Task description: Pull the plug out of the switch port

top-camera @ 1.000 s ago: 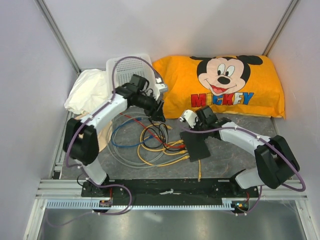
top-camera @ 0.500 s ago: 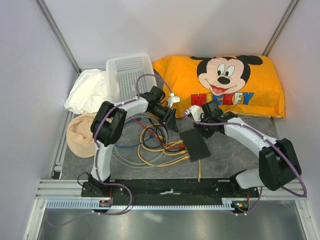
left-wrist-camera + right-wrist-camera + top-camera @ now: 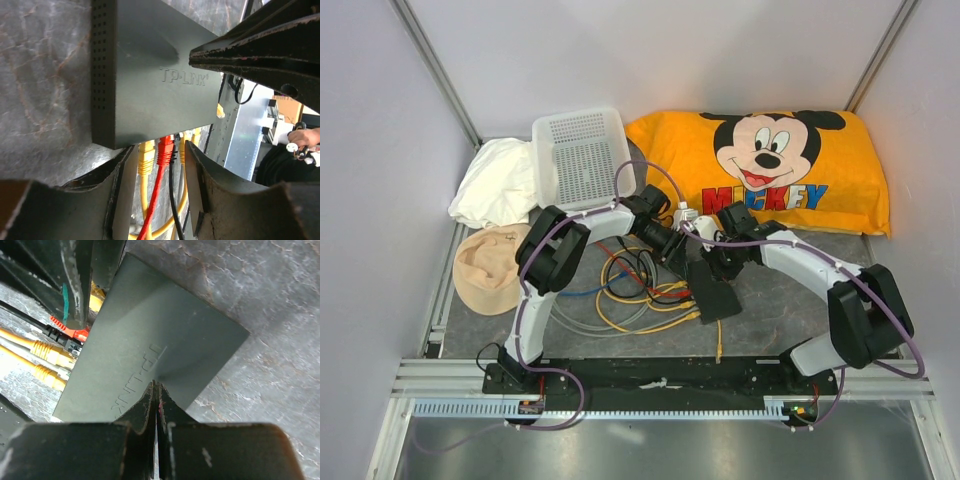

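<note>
Left gripper (image 3: 160, 150) is partly open and has hold of nothing. Its fingers (image 3: 122, 190) straddle the row of plugs at the near edge of the switch (image 3: 150, 85). The red plug (image 3: 165, 152) sits seated in that edge, about midway between the two fingers, touching neither. A yellow plug (image 3: 145, 160) is just inside one finger and a second yellow one (image 3: 182, 150) is beside the other. A black cable (image 3: 173, 195) runs next to the red lead. The sockets themselves are hidden behind the plugs, so which one holds which cannot be told.

Right gripper (image 3: 156, 387) has its fingers closed tight together with nothing between them. The tips rest on the switch's flat top, by the printed logo near the edge closest to this gripper. From its camera the red plug lies ahead and to the left at the switch's far edge, with two yellow plugs beside it – the left gripper's fingers sit over that spot.

In the top view the two grippers meet over the switch, left at the cable end and right on the opposite end. Loops of cable (image 3: 620, 295) lie on the grey table (image 3: 770, 310) just to the left of the left gripper.
</note>
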